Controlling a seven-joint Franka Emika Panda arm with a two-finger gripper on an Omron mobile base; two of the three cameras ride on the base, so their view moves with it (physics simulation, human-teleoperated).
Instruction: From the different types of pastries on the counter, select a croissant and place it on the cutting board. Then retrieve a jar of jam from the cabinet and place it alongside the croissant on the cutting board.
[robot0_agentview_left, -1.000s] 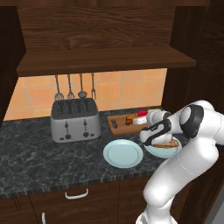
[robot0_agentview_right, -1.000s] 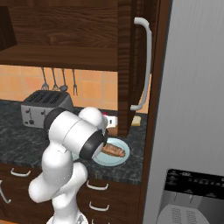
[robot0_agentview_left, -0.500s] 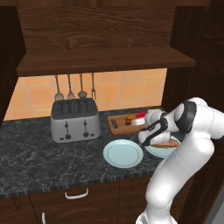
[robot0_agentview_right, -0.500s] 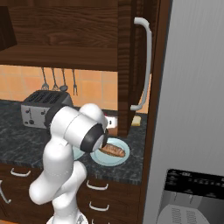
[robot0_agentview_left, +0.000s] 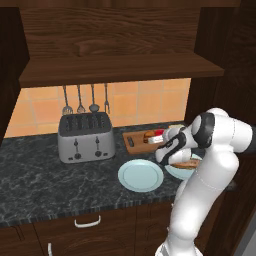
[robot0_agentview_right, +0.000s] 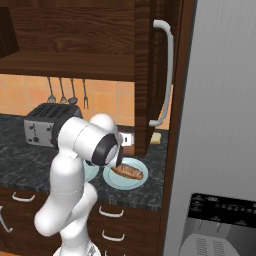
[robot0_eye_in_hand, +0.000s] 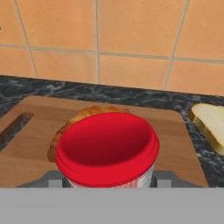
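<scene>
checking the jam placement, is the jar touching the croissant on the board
Cannot tell. In the hand view the jar of jam stands in front of the croissant and overlaps it, hiding any gap or contact between them.

Red-lidded jam jar (robot0_eye_in_hand: 107, 151) upright over the cutting board (robot0_eye_in_hand: 175, 144) — golden croissant (robot0_eye_in_hand: 72, 124) just behind.

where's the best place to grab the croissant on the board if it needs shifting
Grip the croissant across its narrow ridged middle, coming from above. It lies flat on the cutting board, and the jar of jam sits close in front of it in the hand view, crowding a low approach from the gripper's side.
</scene>
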